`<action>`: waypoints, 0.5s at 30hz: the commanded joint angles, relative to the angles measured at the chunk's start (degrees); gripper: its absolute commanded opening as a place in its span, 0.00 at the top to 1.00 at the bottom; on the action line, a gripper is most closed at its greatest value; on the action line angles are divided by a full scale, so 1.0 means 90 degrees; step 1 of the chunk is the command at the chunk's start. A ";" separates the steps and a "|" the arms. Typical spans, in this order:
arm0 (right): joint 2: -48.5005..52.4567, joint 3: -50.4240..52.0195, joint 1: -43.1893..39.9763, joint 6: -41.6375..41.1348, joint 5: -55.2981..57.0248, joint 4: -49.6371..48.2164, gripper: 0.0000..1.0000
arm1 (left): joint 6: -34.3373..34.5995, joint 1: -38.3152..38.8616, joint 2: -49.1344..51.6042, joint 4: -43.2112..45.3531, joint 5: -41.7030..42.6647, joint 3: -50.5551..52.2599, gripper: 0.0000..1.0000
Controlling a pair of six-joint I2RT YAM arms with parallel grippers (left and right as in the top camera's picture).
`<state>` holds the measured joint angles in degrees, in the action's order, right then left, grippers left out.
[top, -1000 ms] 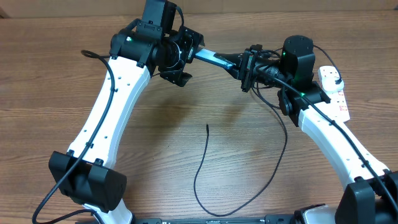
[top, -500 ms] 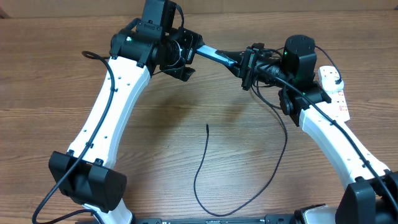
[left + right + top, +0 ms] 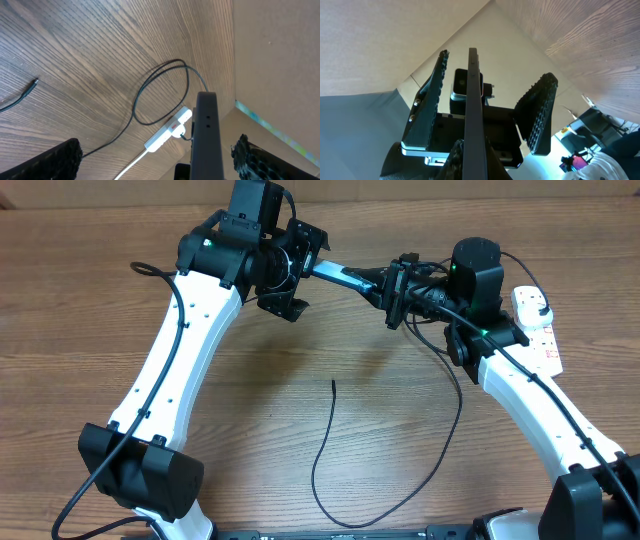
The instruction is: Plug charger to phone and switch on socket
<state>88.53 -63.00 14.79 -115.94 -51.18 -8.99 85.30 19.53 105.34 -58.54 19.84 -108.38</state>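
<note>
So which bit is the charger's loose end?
Find the bare wooden table between the two white arms. A thin black charger cable loops across it, and its tip lies loose mid-table, touching nothing; the other black wires all cling to the arms.

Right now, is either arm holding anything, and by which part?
The right gripper is shut on the phone, at the end nearest its own arm. The left gripper straddles the other end, jaws open, gripping nothing.
</note>
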 commanded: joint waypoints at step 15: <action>-0.0090 -0.0126 0.0066 -0.0566 -0.0228 -0.0083 0.96 | 0.0005 0.0029 -0.0049 0.0255 -0.0226 -0.0046 0.12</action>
<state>88.53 -63.00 14.72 -115.94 -50.39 -9.41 85.43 19.53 105.34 -57.14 18.81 -108.36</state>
